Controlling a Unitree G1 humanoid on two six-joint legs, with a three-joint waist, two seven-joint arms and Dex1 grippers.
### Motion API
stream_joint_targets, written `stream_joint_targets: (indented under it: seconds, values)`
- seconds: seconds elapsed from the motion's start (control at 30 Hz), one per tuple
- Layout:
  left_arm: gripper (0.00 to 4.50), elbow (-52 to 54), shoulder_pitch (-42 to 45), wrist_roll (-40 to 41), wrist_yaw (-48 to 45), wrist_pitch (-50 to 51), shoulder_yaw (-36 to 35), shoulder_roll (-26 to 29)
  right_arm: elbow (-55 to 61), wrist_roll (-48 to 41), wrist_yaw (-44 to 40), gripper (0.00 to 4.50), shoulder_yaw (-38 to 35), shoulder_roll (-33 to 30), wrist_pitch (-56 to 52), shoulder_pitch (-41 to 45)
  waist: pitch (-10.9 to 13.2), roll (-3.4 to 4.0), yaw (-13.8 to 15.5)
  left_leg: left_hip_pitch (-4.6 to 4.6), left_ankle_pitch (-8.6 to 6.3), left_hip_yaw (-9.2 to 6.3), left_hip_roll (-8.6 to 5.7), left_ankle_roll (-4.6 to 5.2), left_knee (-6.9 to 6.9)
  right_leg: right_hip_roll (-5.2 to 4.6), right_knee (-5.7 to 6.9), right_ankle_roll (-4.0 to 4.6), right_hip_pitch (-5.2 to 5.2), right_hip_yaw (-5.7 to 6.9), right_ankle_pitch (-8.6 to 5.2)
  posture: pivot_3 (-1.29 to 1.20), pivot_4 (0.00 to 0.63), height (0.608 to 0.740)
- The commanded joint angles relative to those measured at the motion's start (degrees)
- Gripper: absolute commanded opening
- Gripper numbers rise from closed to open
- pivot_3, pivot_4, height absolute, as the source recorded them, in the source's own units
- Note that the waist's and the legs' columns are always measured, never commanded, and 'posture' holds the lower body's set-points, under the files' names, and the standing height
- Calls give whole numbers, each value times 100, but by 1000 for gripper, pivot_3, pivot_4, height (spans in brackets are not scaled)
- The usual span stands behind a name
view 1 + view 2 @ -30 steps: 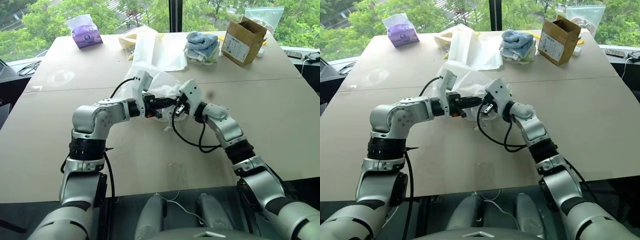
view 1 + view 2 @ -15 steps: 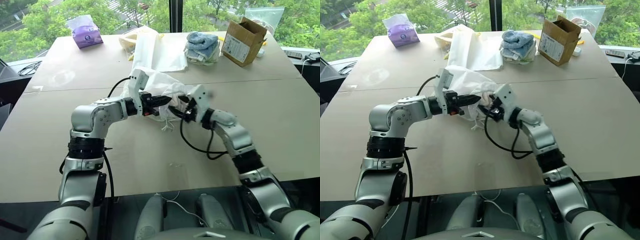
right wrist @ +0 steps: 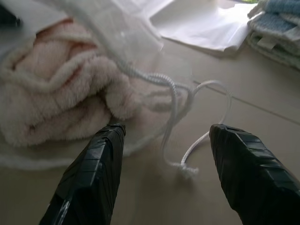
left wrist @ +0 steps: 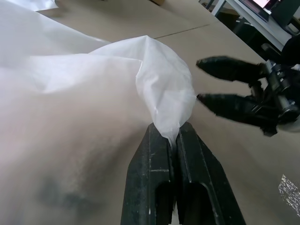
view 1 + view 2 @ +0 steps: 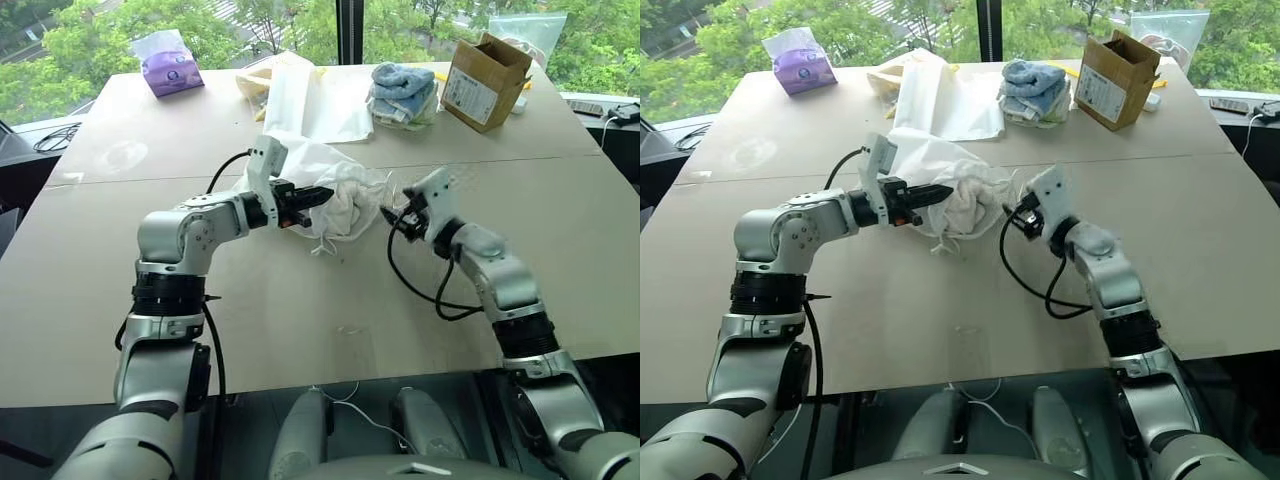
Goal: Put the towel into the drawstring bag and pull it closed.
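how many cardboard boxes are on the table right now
1. The box stands open at the table's far right, beside the blue towels. Others could be hidden behind it.

A purple tissue pack (image 5: pixel 172 66) is sitting at eleven o'clock on the tan table (image 5: pixel 300 300), a flat white sheet-like bag (image 5: pixel 318 100) is lying at twelve, and light blue towels (image 5: pixel 404 92) and an open cardboard box (image 5: pixel 487 80) are resting toward one.

Open surface (image 5: pixel 300 320) in front of the bag (image 5: pixel 335 185), room to pass there. Behind it, a white sheet (image 5: pixel 320 100), blue towels (image 5: pixel 403 92) and a box (image 5: pixel 487 80) crowd the far edge. Loose cord (image 3: pixel 187 154) lies between the right jaws.
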State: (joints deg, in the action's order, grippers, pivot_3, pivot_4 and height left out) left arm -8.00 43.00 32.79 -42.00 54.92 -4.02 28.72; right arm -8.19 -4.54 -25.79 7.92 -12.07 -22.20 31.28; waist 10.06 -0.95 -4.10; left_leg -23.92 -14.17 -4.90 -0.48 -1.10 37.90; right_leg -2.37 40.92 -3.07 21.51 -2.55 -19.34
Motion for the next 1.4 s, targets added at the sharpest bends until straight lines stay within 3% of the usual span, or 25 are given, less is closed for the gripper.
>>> stream_joint_targets:
  seconds: [0.03, 0.4, 0.53, 0.57, 0.63, 0.87, 1.2, 1.4]
  values:
    - [0, 146, 150, 48, 11, -36, -146, 55, -314, -15, 462, 3077, -253, 343, 444, 118, 0, 0, 2, 0, 0, 0, 0, 0, 1, -1, -1, 0, -1, 0, 0, 0, 150, 740]
    - [0, 184, 142, 47, 40, 6, -118, 67, -2389, 258, 2305, 3077, -1093, 933, 2370, 849, 0, 0, -4, 0, 1, -1, 1, -1, -1, -1, -1, 0, 0, 1, 0, 0, 150, 740]
    - [0, 180, 163, 45, 38, 18, -101, 63, -3129, 421, 2253, 1289, -988, 878, 3106, 1105, 0, 0, -33, 1, 1, 1, 1, -2, -1, -1, -1, 0, 0, 0, 0, 0, 150, 740]
    - [0, 178, 166, 41, 37, 17, -97, 65, -3267, 460, 2237, 667, -967, 861, 3237, 1162, 0, 0, -51, 1, 1, 1, 0, -2, -1, -1, -1, 0, -1, 0, 0, 0, 150, 740]
    - [0, 172, 169, 29, 35, 10, -96, 76, -3474, 537, 2223, 11, -936, 827, 3472, 1261, 0, 0, -83, 2, 1, 1, 1, -2, -1, -1, 0, 0, -1, 0, 0, 0, 150, 740]
    - [0, -10, 200, -121, 67, -233, -108, 93, -3121, 769, 2648, 11, -1056, 523, 3954, 1380, 0, 0, -138, 1, 2, -1, 1, -3, 0, -1, 0, 0, -2, 1, 0, 0, 150, 740]
    - [0, -1055, 713, -1030, -281, -1934, 421, -184, -158, 1101, 2480, 11, -684, 418, 3288, 322, -1, 0, -79, 1, 2, -2, -1, -4, -2, -1, 1, 0, -2, 1, 0, 0, 150, 740]
    - [0, -2212, 1551, -1340, -686, -2954, 486, -606, 1565, 1845, 2979, 11, -721, 427, 3061, 2, 0, 0, 1, -6, 2, 2, -17, -3, -1, -2, 1, 0, 10, -2, 0, 0, 150, 740]
